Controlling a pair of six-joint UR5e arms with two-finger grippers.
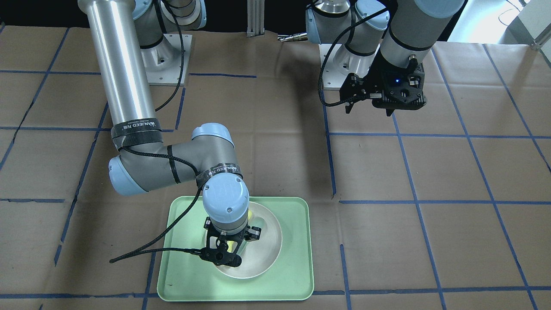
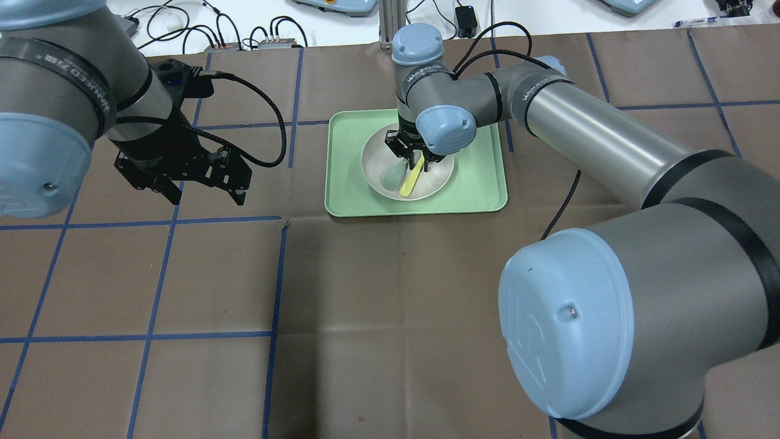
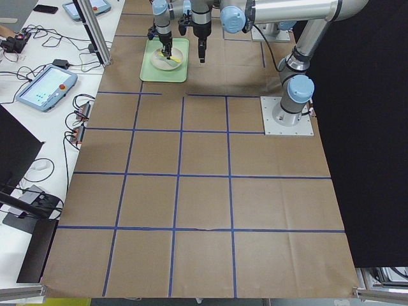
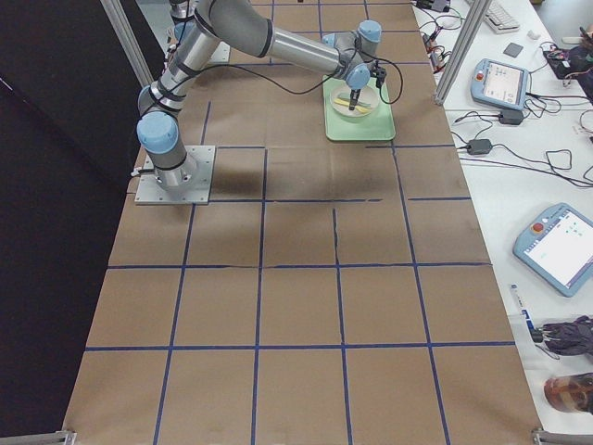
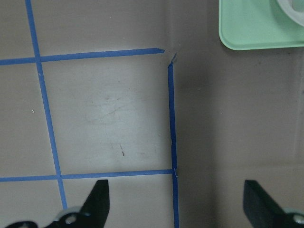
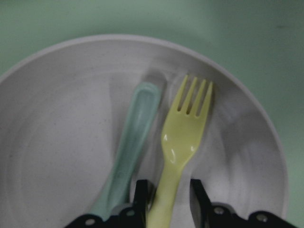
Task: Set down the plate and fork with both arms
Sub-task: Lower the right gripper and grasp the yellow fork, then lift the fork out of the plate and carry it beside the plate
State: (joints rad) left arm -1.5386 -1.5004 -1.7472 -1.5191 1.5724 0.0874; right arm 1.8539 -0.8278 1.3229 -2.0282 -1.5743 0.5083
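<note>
The off-white plate (image 2: 440, 175) sits in the light-green tray (image 2: 481, 183) on the far side of the table. The pale-yellow fork (image 2: 409, 180) lies in the plate with its tines toward the rim. In the right wrist view the fork (image 6: 187, 118) lies with space beside it in the narrow gap between the fingers. My right gripper (image 2: 415, 163) reaches down into the plate and is closing on the fork's handle. My left gripper (image 2: 208, 198) is open and empty, hovering over the bare table left of the tray.
A grey-green spoon (image 2: 393, 177) lies in the plate beside the fork, close to my right gripper's finger. The brown table cover (image 2: 365, 292) has blue tape lines. The tray's corner (image 5: 256, 28) shows in the left wrist view.
</note>
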